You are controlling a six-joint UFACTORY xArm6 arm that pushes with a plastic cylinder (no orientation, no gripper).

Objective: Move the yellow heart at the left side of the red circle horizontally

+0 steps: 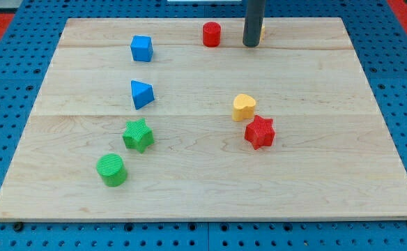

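The yellow heart [244,107] lies right of the board's middle, touching or nearly touching the red star [260,132] just below and to its right. The red circle [211,34] stands near the board's top edge, well above the heart and a little to its left. My tip [251,44] rests on the board just right of the red circle, apart from it, and far above the yellow heart. A sliver of another yellow block [262,31] shows behind the rod; its shape is hidden.
A blue cube [141,48] sits at the upper left and a blue triangle [141,94] below it. A green star [139,134] and a green circle [111,169] lie at the lower left. The wooden board [329,174] sits on a blue pegboard.
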